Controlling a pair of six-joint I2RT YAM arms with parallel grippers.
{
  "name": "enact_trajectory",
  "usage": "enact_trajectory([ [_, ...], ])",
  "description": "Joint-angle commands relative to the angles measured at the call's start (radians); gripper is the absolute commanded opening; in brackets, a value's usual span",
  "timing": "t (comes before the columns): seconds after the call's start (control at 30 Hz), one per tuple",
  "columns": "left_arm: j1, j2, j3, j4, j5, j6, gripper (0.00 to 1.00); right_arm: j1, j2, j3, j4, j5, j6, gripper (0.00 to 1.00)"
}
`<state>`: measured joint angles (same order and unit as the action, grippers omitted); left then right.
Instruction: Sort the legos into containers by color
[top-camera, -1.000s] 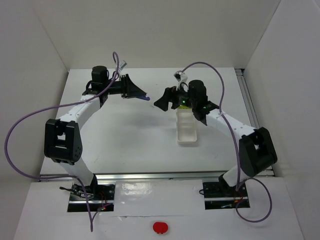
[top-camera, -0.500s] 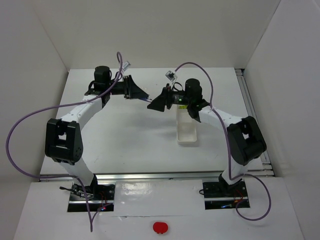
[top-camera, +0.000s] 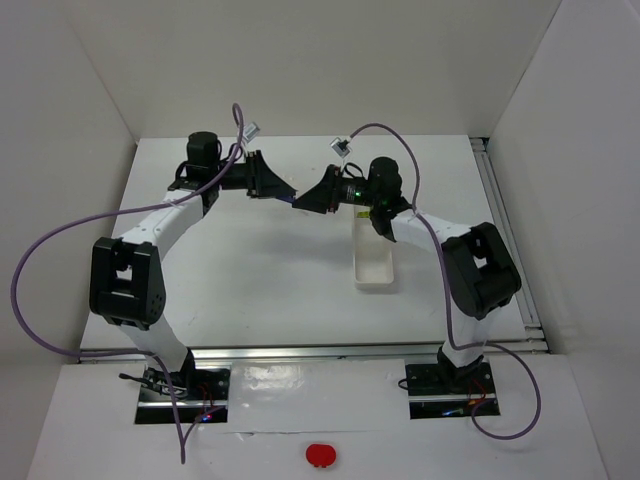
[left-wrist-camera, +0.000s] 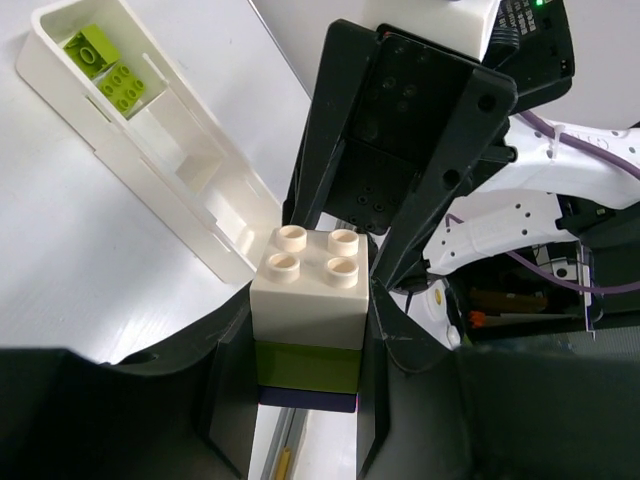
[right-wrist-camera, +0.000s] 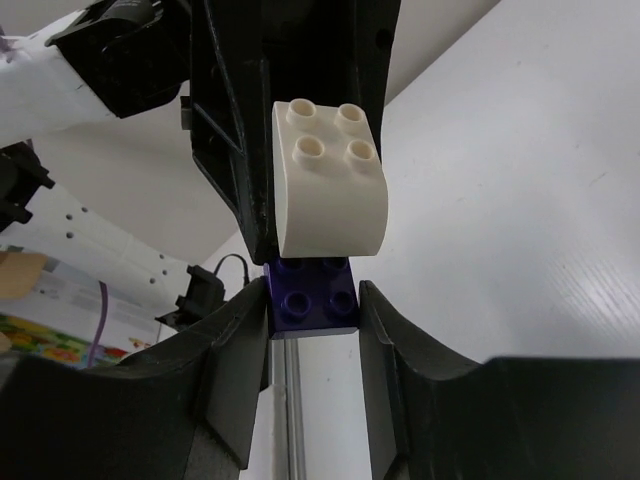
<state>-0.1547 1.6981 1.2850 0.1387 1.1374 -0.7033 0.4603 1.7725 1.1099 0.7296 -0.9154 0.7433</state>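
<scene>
Left gripper (left-wrist-camera: 307, 300): we see it clamped on a white-green-purple plastic brick stack (left-wrist-camera: 305, 345). Right gripper (right-wrist-camera: 312, 290), facing it, clamps a dark purple brick (right-wrist-camera: 312, 305). White plastic tray (left-wrist-camera: 190, 170) nearby.

The right arm (top-camera: 425, 229) hides the far end of the tray (top-camera: 373, 268).

White arm links (top-camera: 165, 220), black joint housings (top-camera: 125, 285), looping purple cables (top-camera: 375, 125).

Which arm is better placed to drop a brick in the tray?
Probably right: the right end effector grips the purple brick and is nearer the tray; the left end effector holds the white brick.
</scene>
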Motion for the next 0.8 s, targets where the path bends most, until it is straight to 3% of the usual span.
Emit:
enact_trajectory([
  [0.0, -0.002, -0.028, 0.019, 0.018, 0.032, 0.041, 0.00, 0.003, 0.013, 0.030, 0.197, -0.016, 0.100, 0.34],
  [0.2, -0.002, -0.037, 0.020, -0.011, 0.021, 0.065, 0.00, 0.003, 0.031, 0.008, 0.217, -0.028, 0.142, 0.13],
  [0.37, -0.002, -0.028, 0.045, -0.048, 0.030, 0.096, 0.49, 0.003, 0.022, 0.008, 0.179, -0.019, 0.111, 0.09],
  [0.53, -0.002, -0.019, 0.045, -0.048, 0.019, 0.096, 0.72, 0.003, 0.022, 0.008, 0.127, -0.010, 0.088, 0.08],
  [0.63, -0.002, -0.028, 0.045, -0.057, 0.010, 0.105, 0.77, 0.003, 0.022, 0.008, 0.114, -0.010, 0.077, 0.08],
  [0.77, -0.002, -0.028, 0.054, -0.057, -0.011, 0.105, 0.73, 0.003, 0.022, 0.008, 0.114, -0.010, 0.077, 0.08],
])
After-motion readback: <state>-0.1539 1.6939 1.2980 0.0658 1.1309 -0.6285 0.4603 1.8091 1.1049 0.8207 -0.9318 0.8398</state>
